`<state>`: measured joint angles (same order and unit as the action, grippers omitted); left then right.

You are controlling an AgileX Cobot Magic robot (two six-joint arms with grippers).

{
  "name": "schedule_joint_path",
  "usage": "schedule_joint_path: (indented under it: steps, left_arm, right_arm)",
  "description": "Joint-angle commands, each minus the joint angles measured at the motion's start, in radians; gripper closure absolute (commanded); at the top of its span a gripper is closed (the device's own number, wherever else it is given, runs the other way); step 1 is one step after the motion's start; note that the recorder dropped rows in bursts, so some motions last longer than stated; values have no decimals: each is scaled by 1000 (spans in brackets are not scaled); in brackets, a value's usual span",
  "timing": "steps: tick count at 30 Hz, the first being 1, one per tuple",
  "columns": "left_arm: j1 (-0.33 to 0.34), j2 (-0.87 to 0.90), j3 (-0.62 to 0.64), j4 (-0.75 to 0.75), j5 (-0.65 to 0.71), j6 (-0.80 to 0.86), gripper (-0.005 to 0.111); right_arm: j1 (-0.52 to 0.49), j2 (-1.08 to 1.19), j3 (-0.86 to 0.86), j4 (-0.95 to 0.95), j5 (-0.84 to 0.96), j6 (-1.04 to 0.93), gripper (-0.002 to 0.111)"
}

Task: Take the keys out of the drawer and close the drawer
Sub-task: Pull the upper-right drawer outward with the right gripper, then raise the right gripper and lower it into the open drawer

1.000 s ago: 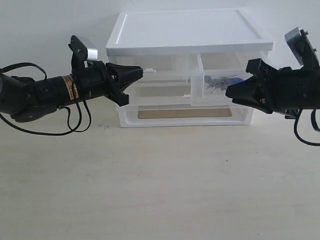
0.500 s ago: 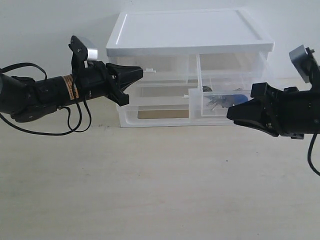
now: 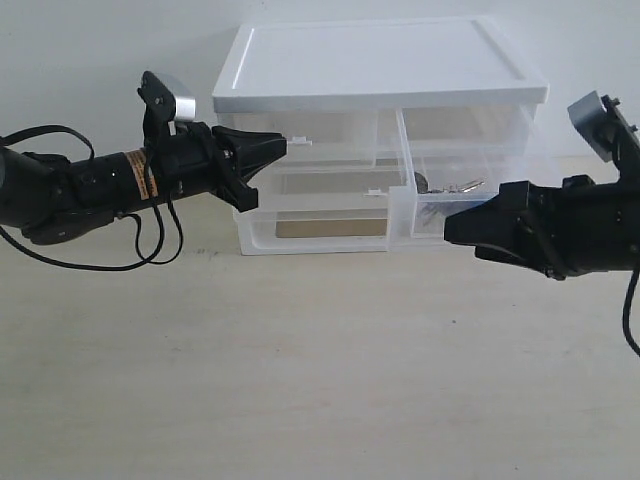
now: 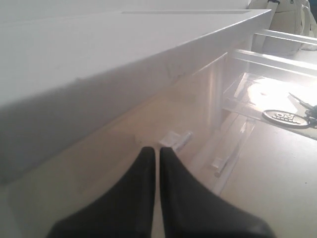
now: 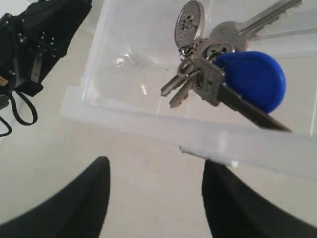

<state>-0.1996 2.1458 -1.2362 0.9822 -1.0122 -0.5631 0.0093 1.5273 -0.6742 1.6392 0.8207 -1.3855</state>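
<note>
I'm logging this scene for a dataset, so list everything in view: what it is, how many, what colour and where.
white plastic cabinet: one, white lid, at the back of the table.
small translucent plastic drawer: one, clear, cabinet's right half, pulled out.
bunch of grey metal keys: one, grey with a round blue fob and an oval metal tag, lying in the pulled-out drawer.
second small translucent drawer: one, clear, upper left, pushed in.
wide translucent drawer: at least one, clear, below the small ones.
pale beige table: one, under everything.
left tool: one, black, shut, at the left drawer's tab.
right tool: one, black, open, in front of the pulled-out drawer.
</note>
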Motion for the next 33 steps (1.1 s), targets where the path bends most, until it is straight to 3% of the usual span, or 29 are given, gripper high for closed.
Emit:
schedule_joint_path:
  steps: [1, 8, 18, 21, 23, 27, 33]
  left_arm:
    - [4, 8, -20, -134, 94, -6, 102]
    - [4, 8, -20, -134, 94, -6, 102]
    - [4, 8, -20, -134, 94, -6, 102]
    - [4, 8, -20, -134, 94, -6, 102]
    - [4, 8, -20, -134, 94, -7, 102]
    - [4, 8, -20, -134, 96, -14, 102]
    - [4, 8, -20, -134, 94, -13, 102]
  right_arm:
    - [0, -31, -4, -84, -2, 83, 53]
    - [0, -84, -4, -268, -14, 256, 53]
    - [0, -310, -93, -288, 115, 221, 53]
    - [2, -375, -146, -328, 20, 241, 54]
    - [2, -406, -177, -424, -117, 364, 59]
    - [2, -418, -259, -853, -246, 667, 75]
    - [4, -361, -378, -1174, -266, 898, 74]
